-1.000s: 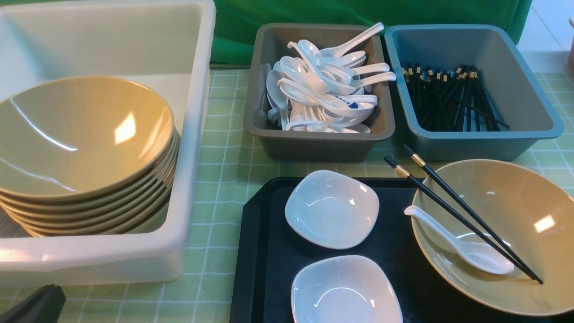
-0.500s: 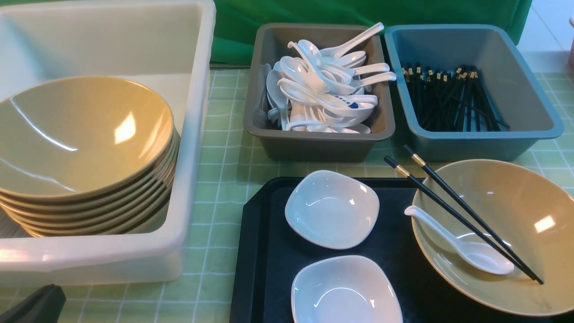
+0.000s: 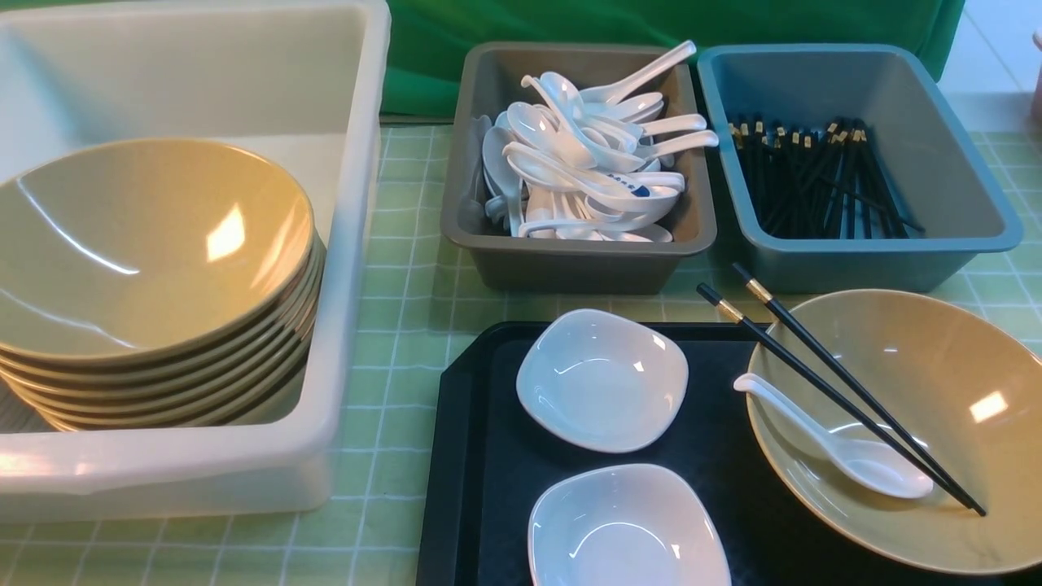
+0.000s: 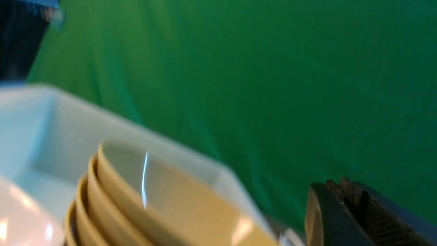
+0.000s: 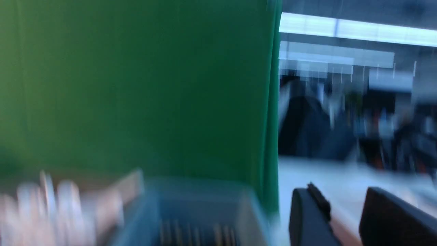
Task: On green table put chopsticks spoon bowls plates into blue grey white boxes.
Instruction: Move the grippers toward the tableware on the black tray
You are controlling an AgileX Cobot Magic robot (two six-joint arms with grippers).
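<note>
chopsticks (image 3: 814,382) lie diagonally across the bowl (image 3: 977,472), gold-banded ends far-left.

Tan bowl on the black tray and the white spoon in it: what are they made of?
The tan bowl looks like glazed ceramic, or maybe melamine plastic: smooth, shiny, with a bright light spot. The white spoon looks alike: glossy, solid white, not see-through.

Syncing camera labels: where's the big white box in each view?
Front: white box at left, holding the stacked bowls.
Left wrist: white box around the bowls, blurred.
Right wrist: not in it.
Shared landmark: green backdrop, in all three.
</note>
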